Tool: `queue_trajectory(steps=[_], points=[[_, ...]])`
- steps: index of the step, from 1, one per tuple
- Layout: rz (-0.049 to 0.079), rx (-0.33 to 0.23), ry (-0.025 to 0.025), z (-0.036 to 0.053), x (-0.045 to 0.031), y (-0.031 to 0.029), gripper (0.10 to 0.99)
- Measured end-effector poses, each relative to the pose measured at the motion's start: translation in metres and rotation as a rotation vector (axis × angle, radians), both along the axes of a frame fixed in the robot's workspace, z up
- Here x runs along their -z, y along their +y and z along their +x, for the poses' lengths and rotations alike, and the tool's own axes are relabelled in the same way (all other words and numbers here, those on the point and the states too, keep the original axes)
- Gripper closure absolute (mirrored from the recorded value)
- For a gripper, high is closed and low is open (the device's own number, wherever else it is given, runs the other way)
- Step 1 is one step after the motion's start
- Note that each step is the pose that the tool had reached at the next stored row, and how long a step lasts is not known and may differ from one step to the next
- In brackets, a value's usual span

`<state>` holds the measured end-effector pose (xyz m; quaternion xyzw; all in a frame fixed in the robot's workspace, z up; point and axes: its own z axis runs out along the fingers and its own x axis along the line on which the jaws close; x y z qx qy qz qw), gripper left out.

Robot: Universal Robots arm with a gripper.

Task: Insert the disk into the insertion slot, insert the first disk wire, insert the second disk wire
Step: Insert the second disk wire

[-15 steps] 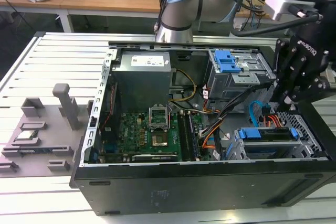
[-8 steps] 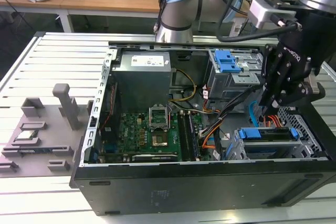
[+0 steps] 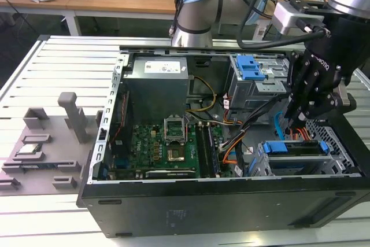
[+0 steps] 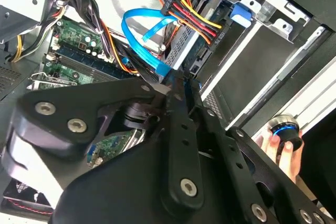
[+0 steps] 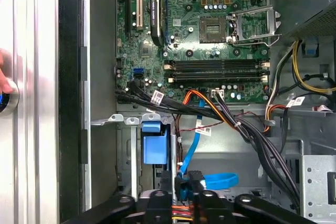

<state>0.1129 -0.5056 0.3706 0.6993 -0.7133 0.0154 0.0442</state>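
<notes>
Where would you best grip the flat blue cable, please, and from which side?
At its stiff blue plug, not the floppy ribbon loop of the blue cable, which would bend away. Come from above through the open side of the case, closing across the plug's broad flat faces; the gripper sits right there.

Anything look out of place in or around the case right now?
Yes: a person's hand rests on a round blue-lit knob just outside the case, close to the gripper. Inside, the blue cable and wiring look normal.
</notes>
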Motion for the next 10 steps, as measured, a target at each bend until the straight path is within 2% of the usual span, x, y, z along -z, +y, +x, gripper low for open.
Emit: queue_trajectory(steps=[1, 4, 7, 10], points=[[0.000, 0.000, 0.0000, 0.0000, 0.0000, 0.0000, 0.925], [0.000, 0.000, 0.0000, 0.0000, 0.0002, -0.0008, 0.925], [-0.003, 0.000, 0.0000, 0.0000, 0.0006, -0.0058, 0.925], [-0.004, 0.000, 0.0000, 0.0039, 0.0096, -0.0094, 0.925]])
